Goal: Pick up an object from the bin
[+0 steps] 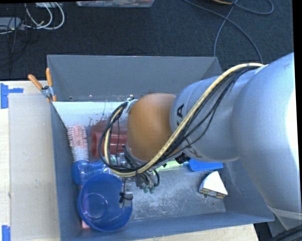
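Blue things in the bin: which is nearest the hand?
The large round blue bowl in the lower-left corner; the hand hangs at its rim, while the flat blue piece lies by the white wedge.

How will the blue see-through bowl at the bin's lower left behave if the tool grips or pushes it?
The blue bowl looks like thin translucent plastic: probably light, fairly stiff. Its glossy curved wall may slip in a pinch. It seems to sit upright by the bin wall, so a push likely slides it rather than tips it.
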{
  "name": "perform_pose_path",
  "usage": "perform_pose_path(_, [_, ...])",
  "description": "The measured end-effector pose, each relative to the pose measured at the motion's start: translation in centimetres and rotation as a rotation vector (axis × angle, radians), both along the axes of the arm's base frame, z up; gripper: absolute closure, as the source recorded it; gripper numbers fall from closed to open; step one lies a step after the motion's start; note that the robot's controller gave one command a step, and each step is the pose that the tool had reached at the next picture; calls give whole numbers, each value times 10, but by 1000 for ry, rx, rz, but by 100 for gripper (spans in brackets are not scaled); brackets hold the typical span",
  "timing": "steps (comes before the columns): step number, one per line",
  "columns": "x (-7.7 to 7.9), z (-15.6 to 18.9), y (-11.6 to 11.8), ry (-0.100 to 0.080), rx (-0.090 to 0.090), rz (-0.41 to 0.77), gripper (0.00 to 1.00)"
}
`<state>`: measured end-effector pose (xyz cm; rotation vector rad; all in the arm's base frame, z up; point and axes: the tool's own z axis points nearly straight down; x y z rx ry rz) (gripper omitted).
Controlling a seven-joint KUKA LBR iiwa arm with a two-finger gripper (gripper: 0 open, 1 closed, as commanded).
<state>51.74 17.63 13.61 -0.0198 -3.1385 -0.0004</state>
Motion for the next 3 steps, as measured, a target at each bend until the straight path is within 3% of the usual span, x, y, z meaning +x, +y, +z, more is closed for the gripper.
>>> perform_pose_path(1, [0, 0, 0, 0, 0, 0, 0])
perform_pose_path(2, [-8, -21, 15, 1, -1, 99, 0])
perform_pose_path(3, [-8, -14, 12, 11, -2, 112, 0])
